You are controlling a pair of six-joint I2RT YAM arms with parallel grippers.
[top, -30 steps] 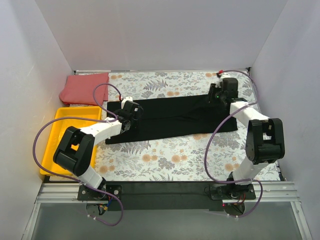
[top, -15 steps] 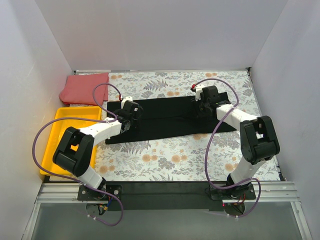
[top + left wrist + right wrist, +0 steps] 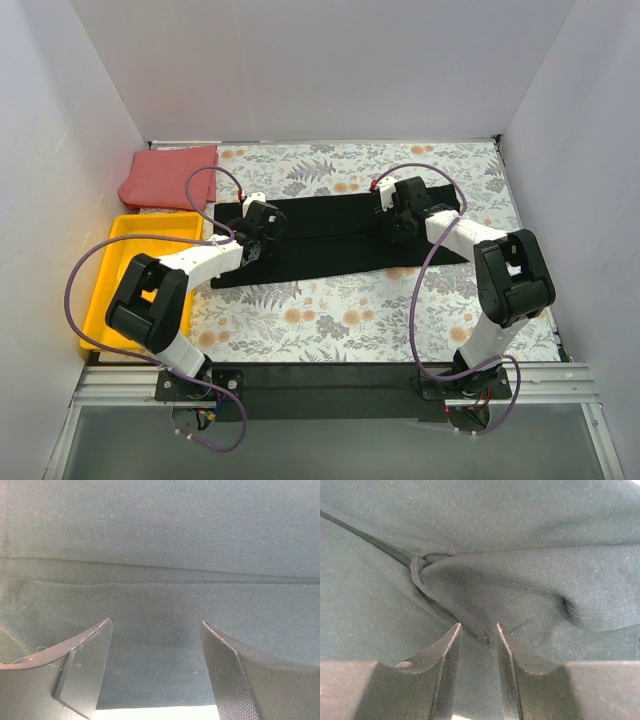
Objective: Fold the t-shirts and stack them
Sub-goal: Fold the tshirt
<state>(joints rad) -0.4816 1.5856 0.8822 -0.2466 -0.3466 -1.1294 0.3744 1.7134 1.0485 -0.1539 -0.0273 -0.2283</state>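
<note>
The black t-shirt (image 3: 330,238) lies spread as a long band across the floral cloth. A folded coral-red t-shirt (image 3: 168,177) rests at the back left corner. My left gripper (image 3: 262,232) stands open over the black shirt's left end, and in the wrist view its wide jaws (image 3: 155,624) have only flat black fabric (image 3: 165,555) beneath them. My right gripper (image 3: 393,212) is over the shirt's right half. In its wrist view (image 3: 478,626) the narrow jaws are part open, with a bunched fold of black cloth (image 3: 520,585) with a stitched hem just beyond the tips.
A yellow tray (image 3: 130,222) sits at the left edge beside the left arm. The floral cloth (image 3: 330,315) covers the table. White walls close in the left, back and right sides. Purple cables loop above both arms.
My right gripper has travelled left from the shirt's right end towards its middle. The left arm has stayed still.
</note>
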